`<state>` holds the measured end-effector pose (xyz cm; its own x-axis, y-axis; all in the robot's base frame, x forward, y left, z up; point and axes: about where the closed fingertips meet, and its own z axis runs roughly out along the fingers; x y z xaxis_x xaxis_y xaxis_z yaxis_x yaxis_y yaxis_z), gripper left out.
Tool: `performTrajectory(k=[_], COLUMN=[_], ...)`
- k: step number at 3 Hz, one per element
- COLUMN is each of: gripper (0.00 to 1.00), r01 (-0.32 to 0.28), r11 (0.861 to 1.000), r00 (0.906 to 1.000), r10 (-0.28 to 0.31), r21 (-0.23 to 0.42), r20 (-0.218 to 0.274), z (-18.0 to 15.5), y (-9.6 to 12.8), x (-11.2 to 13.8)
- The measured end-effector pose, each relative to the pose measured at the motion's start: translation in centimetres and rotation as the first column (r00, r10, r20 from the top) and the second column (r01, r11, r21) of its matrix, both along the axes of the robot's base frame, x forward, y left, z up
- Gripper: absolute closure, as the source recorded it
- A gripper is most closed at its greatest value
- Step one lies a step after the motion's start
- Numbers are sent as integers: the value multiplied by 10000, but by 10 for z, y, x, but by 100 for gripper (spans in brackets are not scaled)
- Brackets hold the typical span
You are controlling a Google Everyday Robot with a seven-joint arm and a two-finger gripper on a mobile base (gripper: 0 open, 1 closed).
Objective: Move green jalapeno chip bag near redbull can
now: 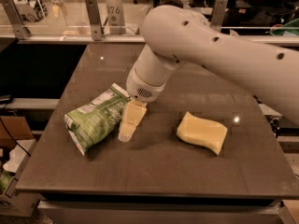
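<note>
The green jalapeno chip bag (pixel 96 120) lies flat on the left half of the dark table (pixel 154 176), its white crimped ends pointing to the back right and front left. My gripper (pixel 126 133) points down at the bag's right edge, touching or almost touching it, with its tip at the table surface. My large white arm (pixel 210 55) reaches in from the upper right and covers the back middle of the table. The redbull can does not show; it is hidden or out of view.
A pale yellow sponge-like block (pixel 202 132) lies on the table right of the gripper. A glass rail with metal posts (pixel 93 17) runs behind the table's far edge. A cardboard box (pixel 9 181) stands on the floor at the left.
</note>
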<state>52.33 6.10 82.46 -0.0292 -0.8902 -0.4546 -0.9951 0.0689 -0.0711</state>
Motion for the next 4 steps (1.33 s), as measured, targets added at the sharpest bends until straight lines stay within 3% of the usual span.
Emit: performTrajectory(k=[1,2,4], gripper=[0,16,62], r01=[54,173,449], r11=[9999,9996,9990], r00=[9996,9984,9964], r10=[-57,-184,-445], r21=[-152,-213,39], r20=[-258,-530,-724], z=[-7,-9,4], y=[13,19,13], x=[3,5,7])
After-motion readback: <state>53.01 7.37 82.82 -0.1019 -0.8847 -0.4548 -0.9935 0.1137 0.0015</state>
